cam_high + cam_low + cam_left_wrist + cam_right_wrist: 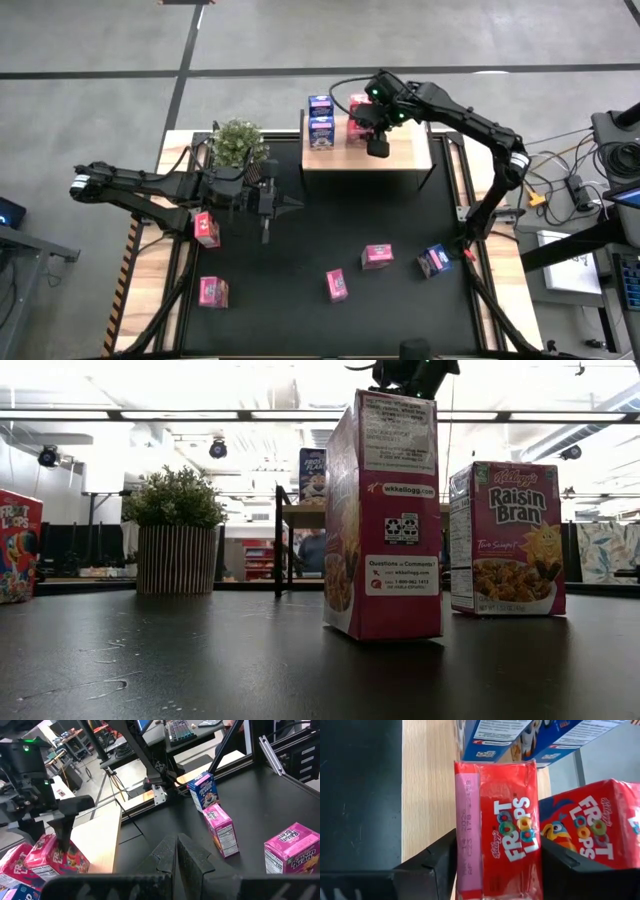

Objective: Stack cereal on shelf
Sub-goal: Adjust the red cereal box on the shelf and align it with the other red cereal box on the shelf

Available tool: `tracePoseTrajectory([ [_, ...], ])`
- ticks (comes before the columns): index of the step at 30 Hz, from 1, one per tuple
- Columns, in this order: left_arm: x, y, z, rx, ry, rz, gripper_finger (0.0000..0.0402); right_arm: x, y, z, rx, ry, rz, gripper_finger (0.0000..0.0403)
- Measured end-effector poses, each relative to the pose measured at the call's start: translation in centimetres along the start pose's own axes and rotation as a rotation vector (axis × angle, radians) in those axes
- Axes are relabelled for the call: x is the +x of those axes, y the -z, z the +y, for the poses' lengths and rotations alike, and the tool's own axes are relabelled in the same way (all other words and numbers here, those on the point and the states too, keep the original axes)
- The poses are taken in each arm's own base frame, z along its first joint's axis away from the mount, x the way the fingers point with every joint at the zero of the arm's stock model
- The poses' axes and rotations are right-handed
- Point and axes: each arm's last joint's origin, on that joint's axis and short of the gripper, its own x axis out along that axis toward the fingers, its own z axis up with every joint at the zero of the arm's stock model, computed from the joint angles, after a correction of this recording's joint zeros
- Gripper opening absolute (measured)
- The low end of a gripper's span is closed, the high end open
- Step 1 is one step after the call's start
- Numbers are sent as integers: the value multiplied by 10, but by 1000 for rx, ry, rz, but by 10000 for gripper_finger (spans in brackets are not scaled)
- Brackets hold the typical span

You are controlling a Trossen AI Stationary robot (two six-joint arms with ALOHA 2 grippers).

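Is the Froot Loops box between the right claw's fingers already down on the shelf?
Seemingly yes: the Froot Loops box sits against the shelf, between the right claw fingers; full contact unclear.

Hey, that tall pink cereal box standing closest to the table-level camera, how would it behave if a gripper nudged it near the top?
The pink cereal box stands upright on a narrow base, taller than wide, so a high push would likely tip it rather than slide it. It looks like thin cardboard, probably light and somewhat crushable under a hard squeeze. The black tabletop looks smooth, so a low push may slide it.
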Motion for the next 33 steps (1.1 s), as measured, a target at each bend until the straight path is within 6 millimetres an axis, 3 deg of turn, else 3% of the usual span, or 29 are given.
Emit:
tracePoseTrajectory([
  [17,0,0,0,0,0,-1,0,-10,-1,-1,2,67,-4,206],
  [33,0,0,0,-17,0,-1,0,-35,-9,-3,27,107,-71,206],
])
